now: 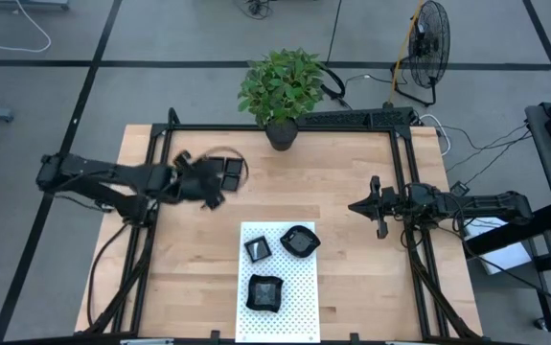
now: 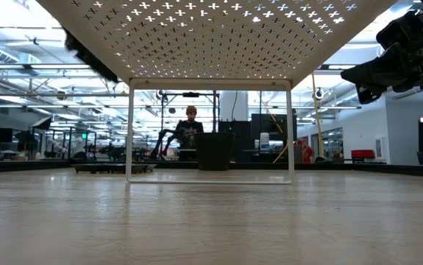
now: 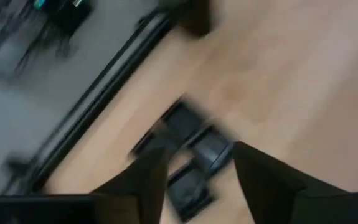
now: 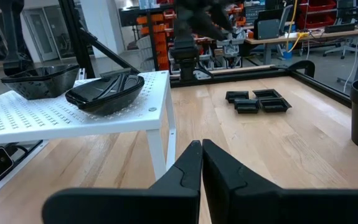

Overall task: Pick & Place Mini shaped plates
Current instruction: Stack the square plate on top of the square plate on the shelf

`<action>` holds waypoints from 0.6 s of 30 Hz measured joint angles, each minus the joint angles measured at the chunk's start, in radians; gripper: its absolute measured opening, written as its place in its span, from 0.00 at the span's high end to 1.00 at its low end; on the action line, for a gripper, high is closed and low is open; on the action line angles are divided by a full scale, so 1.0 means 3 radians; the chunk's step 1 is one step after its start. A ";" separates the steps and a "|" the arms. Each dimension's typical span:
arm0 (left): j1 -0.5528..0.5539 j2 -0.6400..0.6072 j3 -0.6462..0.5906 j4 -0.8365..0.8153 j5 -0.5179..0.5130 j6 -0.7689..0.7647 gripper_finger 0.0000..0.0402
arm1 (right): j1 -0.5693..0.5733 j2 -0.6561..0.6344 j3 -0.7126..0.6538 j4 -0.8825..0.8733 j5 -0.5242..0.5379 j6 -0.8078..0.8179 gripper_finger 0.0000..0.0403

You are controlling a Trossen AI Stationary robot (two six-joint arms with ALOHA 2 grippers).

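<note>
Spanning your view, the counter (image 1: pixel 352 249) carries a white dotted mat (image 1: pixel 294 302) holding three mini shaped plates (image 1: pixel 299 241); more plates (image 4: pixel 258 101) cluster beneath your left tool (image 1: pixel 210 182), fingers spread and empty. Your right tool (image 1: pixel 355 205) waits clenched.

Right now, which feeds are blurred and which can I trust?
Left wrist view: heavy motion smear; the plates beyond the left pincer are streaked. High view: the left arm is smeared, the white mat sharp. Right wrist view: crisp on the right pincer. Low view: sharp, mostly the mat's underside.
</note>
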 joint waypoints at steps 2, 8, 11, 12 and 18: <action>0.0332 -0.0044 -0.0082 -0.0095 0.0146 -0.0064 0.47 | 0.0000 -0.0001 0.0000 -0.0001 0.0001 0.0000 1.00; 0.1464 -0.0083 -0.0555 0.0484 0.1139 0.0388 0.42 | 0.0000 -0.0001 0.0000 0.0000 0.0001 0.0000 1.00; 0.1932 -0.0058 -0.0851 0.0866 0.1593 0.0511 0.43 | 0.0000 -0.0001 0.0000 0.0000 0.0000 0.0000 1.00; 0.2051 -0.0049 -0.0931 0.0969 0.1707 0.0508 0.44 | 0.0000 0.0000 0.0000 0.0000 0.0000 0.0000 1.00; 0.2425 -0.0050 -0.1311 0.0984 0.1973 0.0357 0.49 | 0.0001 -0.0001 0.0000 0.0000 0.0000 0.0000 1.00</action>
